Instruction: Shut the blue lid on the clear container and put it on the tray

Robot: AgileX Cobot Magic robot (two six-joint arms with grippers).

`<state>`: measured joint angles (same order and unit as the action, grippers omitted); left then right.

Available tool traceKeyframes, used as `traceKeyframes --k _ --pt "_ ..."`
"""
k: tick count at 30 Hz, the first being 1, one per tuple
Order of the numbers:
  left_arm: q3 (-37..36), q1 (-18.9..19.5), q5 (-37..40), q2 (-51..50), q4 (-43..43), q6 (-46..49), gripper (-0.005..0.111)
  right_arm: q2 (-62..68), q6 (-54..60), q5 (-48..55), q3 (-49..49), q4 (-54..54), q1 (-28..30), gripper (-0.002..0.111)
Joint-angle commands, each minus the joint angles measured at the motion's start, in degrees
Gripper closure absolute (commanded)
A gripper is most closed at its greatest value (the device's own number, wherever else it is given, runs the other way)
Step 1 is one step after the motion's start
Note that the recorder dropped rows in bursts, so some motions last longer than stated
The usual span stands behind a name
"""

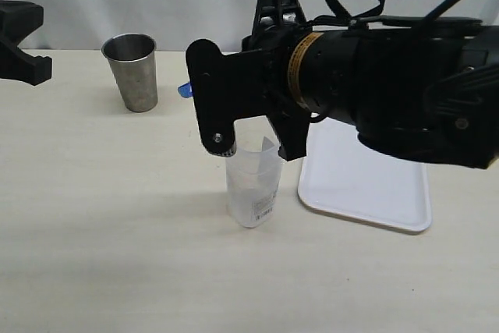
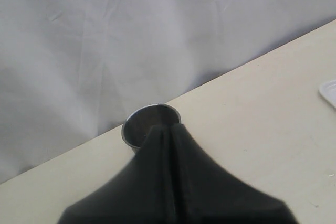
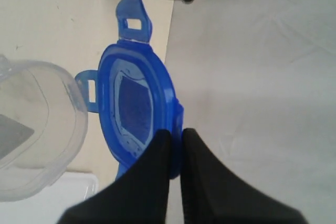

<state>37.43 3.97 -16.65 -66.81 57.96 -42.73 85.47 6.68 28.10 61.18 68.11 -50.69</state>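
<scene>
Bright blue round plastic lid (image 3: 135, 106) was pinched at its rim by the right arm's jaws, beside the open mouth of the tall clear plastic container (image 1: 253, 189) on the tabletop (image 1: 117, 232); left jaws were shut, empty

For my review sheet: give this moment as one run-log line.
right gripper: shut on edge of blue lid | left gripper: shut, holding nothing | clear container: upright on table, uncovered, beside tray
</scene>
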Motion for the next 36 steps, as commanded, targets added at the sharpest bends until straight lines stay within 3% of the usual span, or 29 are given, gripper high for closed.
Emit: traceKeyframes --k 1,17,26,36 --pt "-0.1 0.1 -0.3 -0.1 -0.2 -0.6 0.107 -0.2 3.3 -2.1 -0.2 -0.6 -0.1 0.104" --pt "-0.1 0.1 -0.3 -0.1 0.0 -0.6 0.107 -2.1 4.2 -0.1 -0.2 -2.1 -0.1 0.104" --pt "-0.1 0.1 -0.4 -0.1 0.0 -0.6 0.107 -6.8 7.5 -7.0 -7.1 -4.3 -0.1 0.104" --pt "-0.1 0.1 -0.4 -0.1 0.0 -0.6 0.107 -7.4 7.9 -5.6 -9.0 -4.7 -0.1 0.104"
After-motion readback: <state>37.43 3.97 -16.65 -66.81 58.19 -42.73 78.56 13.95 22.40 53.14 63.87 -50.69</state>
